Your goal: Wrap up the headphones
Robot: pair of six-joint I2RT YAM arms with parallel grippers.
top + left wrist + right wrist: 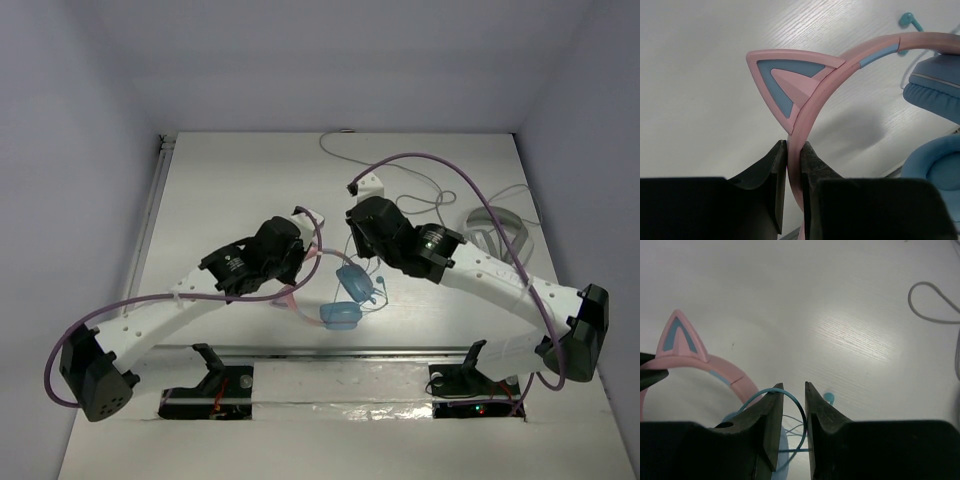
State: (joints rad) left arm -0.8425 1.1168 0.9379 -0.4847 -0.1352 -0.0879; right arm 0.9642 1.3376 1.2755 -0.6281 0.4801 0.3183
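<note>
Two arms met over the middle of the table (250, 180), a little toward its near edge, and the headphones (345, 295) sat between them. A second, pale pair (497, 228) lay well apart by the right edge.

The left gripper (793, 150) was clamped on the pink headband (840, 70) just below a cat ear (785, 80), and the blue ear cups (935, 90) hung off to its right. The right gripper (794, 390) had its jaws nearly together. A loop of the thin blue cable (796, 401) ran through the gap, but whether it was pinched could not be told.

The step in hand looked like winding that cable around the band. To do it well, the left arm probably needed to keep its hold firm and steady as an anchor. The right arm likely had to secure the cable before moving. It then had to carry the cable around the band under light tension, in snug turns side by side. It also had to steer clear of the cat ear and the left fingers (772, 170) so that no slack snagged.
</note>
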